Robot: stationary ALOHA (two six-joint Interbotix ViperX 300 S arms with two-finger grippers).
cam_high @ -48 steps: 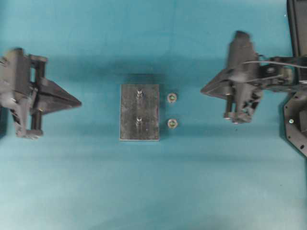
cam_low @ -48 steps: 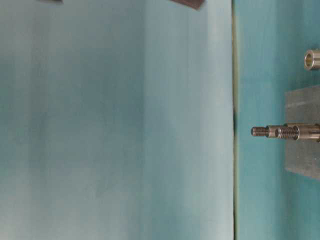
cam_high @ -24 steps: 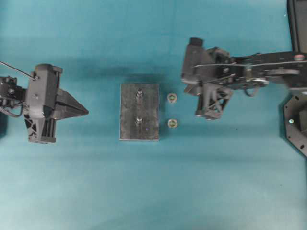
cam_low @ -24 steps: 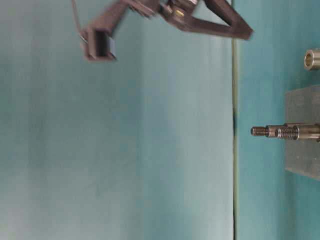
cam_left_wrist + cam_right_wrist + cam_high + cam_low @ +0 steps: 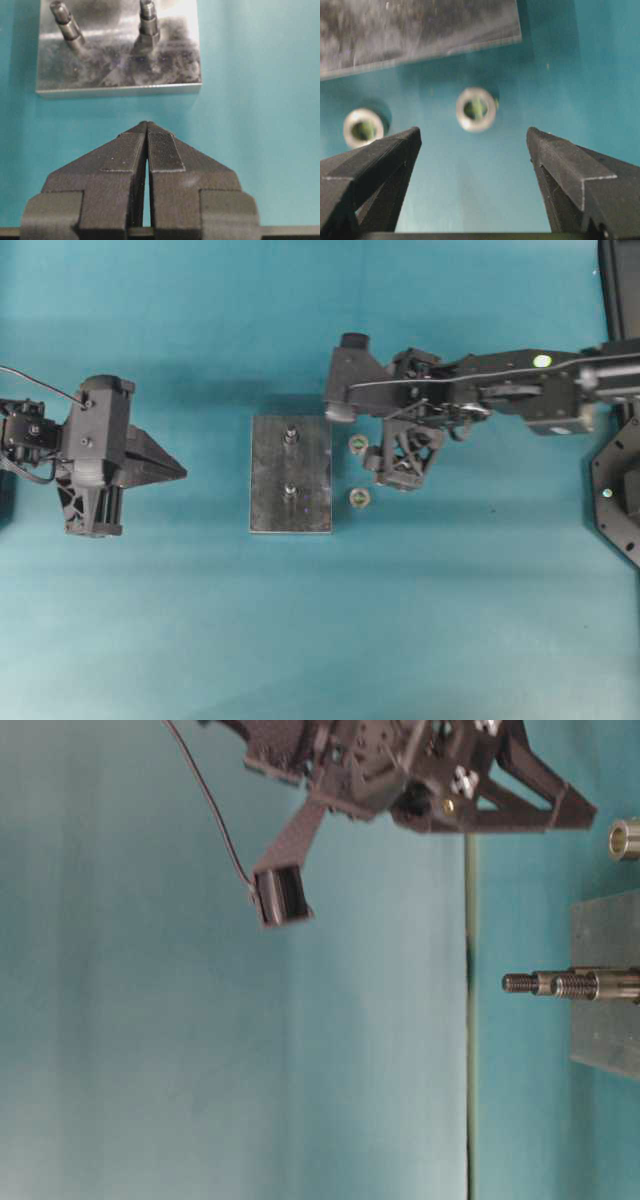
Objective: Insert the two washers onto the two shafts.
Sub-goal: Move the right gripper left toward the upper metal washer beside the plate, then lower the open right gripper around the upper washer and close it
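Grey steel forms the base plate at the middle of the teal table, with two upright shafts on it; just beside its right edge lie two washers, one level with the farther shaft and the other level with the nearer. The right gripper hangs over that first washer with its jaws spread wide and empty, the ring showing between them in the wrist view. The left gripper sits well left of the plate, tips pressed together on nothing
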